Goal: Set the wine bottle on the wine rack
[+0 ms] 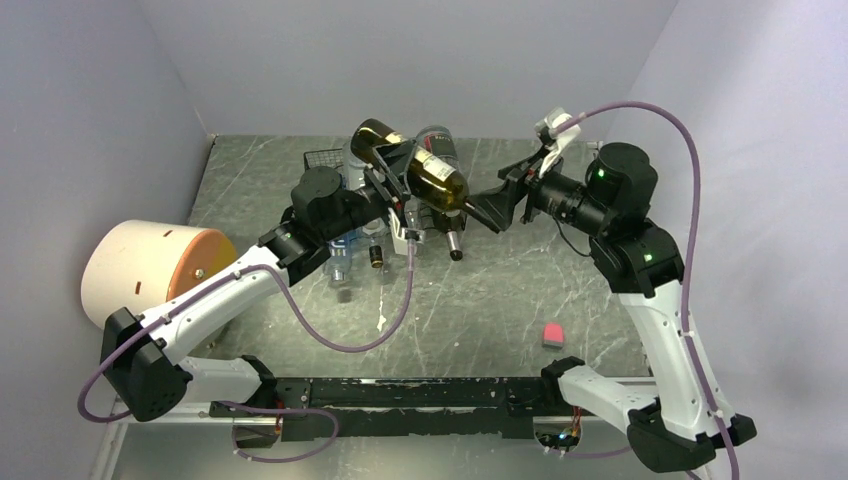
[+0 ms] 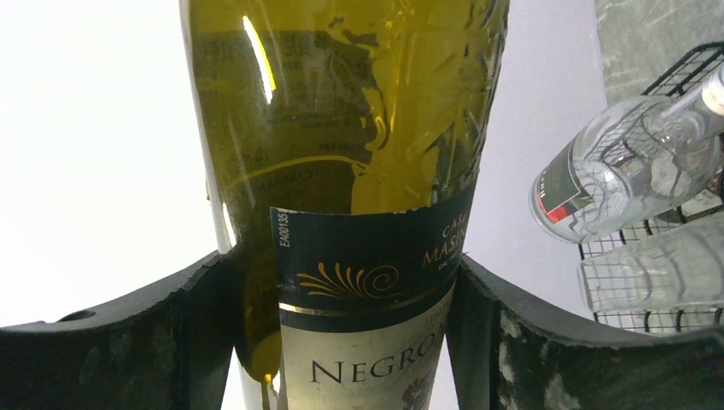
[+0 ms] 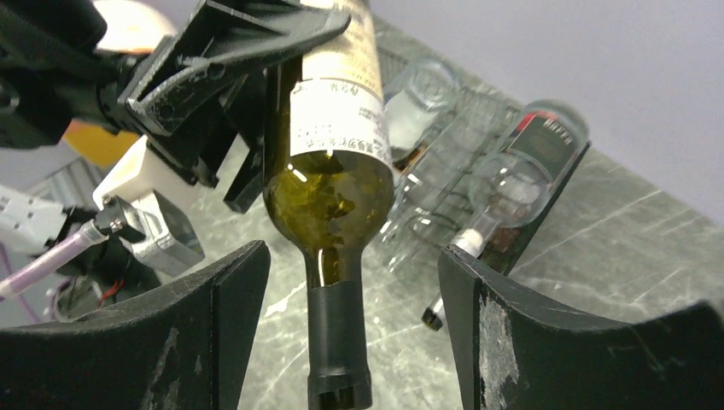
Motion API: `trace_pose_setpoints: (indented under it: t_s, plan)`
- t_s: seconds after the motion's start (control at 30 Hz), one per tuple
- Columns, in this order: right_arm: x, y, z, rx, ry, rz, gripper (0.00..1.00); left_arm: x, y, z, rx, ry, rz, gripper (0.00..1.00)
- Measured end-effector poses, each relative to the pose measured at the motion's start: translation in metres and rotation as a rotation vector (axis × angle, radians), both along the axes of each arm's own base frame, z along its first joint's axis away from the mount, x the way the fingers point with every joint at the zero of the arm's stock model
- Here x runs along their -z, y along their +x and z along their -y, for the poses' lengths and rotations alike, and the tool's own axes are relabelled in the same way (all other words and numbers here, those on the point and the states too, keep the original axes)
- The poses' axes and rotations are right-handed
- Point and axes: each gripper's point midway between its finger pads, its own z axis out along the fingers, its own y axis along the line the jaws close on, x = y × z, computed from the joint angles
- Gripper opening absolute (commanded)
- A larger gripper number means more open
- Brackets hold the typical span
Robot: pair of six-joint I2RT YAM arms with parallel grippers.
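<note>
Grey-green marbled tabletop under pale lilac walls; well above it, the wine bottle, slanted, base up toward the back left and neck down toward the near right; clamped across its labelled belly by the left gripper, black fingers pressed to the glass on either side; straddled at the neck by the right gripper, jaws wide with a gap on both sides of the capsule, touching nothing as far as can be seen; judged, then, as lifted and carried but not yet racked, perhaps on the point of a hand-over or a steadying grip; left to do: swing toward the wine rack at the back of the table, level out, slide into a free cradle, let go; just behind and beside the load, clear glass bottles already lying in the wavy tiers, plus a red-labelled bottle sloping neck-down toward the table; tight quarters there, both wrists crowding the same spot; free cradle not made out from these views; further out, open tabletop toward the near edge, broken by a small pink block; cream-and-orange drum off at the left edge, well apart; walls close on both sides, likely limiting wide elbow swings.
</note>
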Motion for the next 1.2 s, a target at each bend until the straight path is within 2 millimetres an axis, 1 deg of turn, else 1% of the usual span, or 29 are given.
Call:
trace_pose_setpoints:
  t_s: [0.2, 0.4, 0.43, 0.53, 0.6, 0.7, 0.83, 0.93, 1.03, 1.2]
  plan:
    - [0.038, 0.0, -0.011, -0.078, -0.066, -0.112, 0.72, 0.005, -0.002, 0.002, 0.011, 0.077, 0.057, 0.07]
    - [0.085, -0.004, -0.014, -0.098, -0.135, -0.225, 0.7, 0.009, -0.002, 0.003, 0.014, 0.116, 0.095, 0.07]
    - [0.094, -0.006, -0.014, -0.101, -0.15, -0.245, 0.69, 0.009, -0.003, 0.003, 0.014, 0.121, 0.098, 0.07]
    - [0.114, -0.012, -0.016, -0.109, -0.183, -0.298, 0.62, 0.014, -0.002, 0.005, 0.016, 0.138, 0.106, 0.07]
    - [0.12, -0.01, -0.017, -0.106, -0.196, -0.317, 0.57, 0.018, -0.001, 0.008, 0.019, 0.152, 0.11, 0.07]
    - [0.128, -0.003, -0.017, -0.082, -0.21, -0.34, 0.51, 0.027, 0.002, 0.013, 0.02, 0.172, 0.119, 0.07]
    - [0.139, 0.006, -0.02, -0.064, -0.224, -0.379, 0.48, 0.045, 0.005, 0.018, 0.019, 0.204, 0.112, 0.07]
    - [0.143, 0.007, -0.022, -0.062, -0.223, -0.395, 0.42, 0.05, 0.008, 0.019, 0.015, 0.212, 0.103, 0.07]
    - [0.141, 0.006, -0.025, -0.074, -0.214, -0.39, 0.41, 0.049, 0.009, 0.018, 0.005, 0.206, 0.101, 0.07]
    - [0.14, 0.006, -0.03, -0.088, -0.2, -0.38, 0.43, 0.052, 0.012, 0.014, -0.022, 0.193, 0.048, 0.07]
